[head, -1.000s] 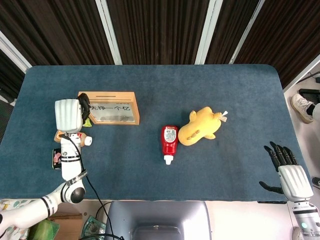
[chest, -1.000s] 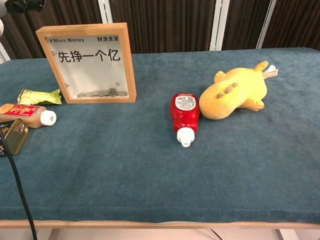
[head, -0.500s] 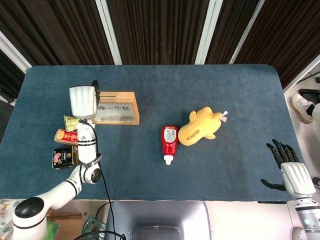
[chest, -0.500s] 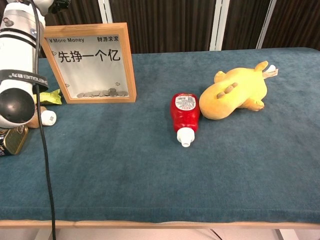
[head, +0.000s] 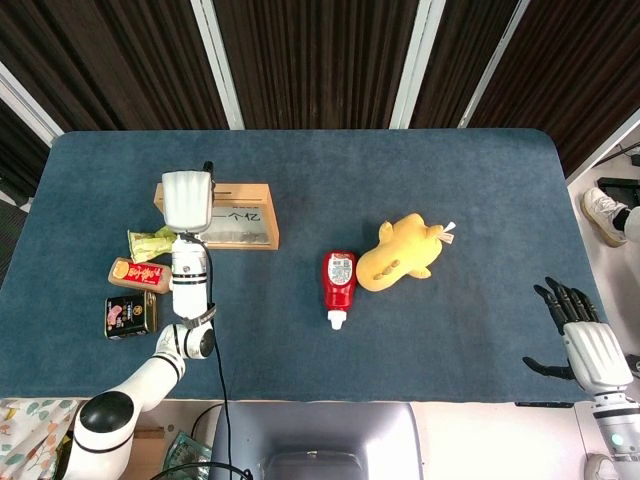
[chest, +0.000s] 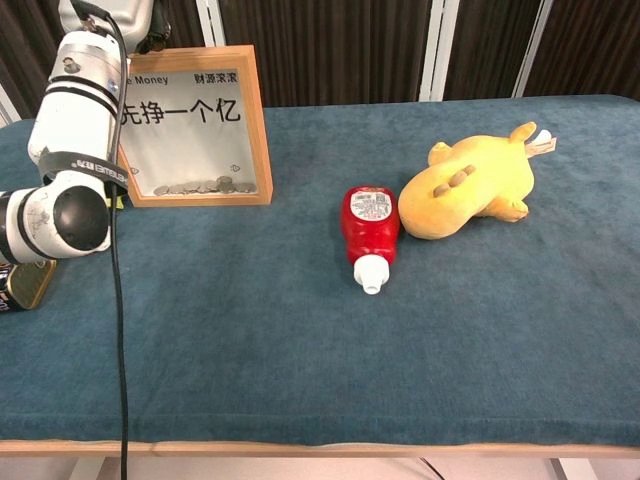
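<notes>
The left hand (head: 187, 200) is being held above the wooden frame (head: 236, 216), at ten o'clock from the red bottle (head: 339, 281); its fingers cannot be told. The right hand (head: 588, 345), fingers spread, is grasping nothing. Judging so, a lowering onto the frame is being called for.

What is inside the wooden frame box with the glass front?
A low layer of coins lies along the bottom of the wooden frame box. The left arm covers its left part, so anything there is hidden.
</notes>
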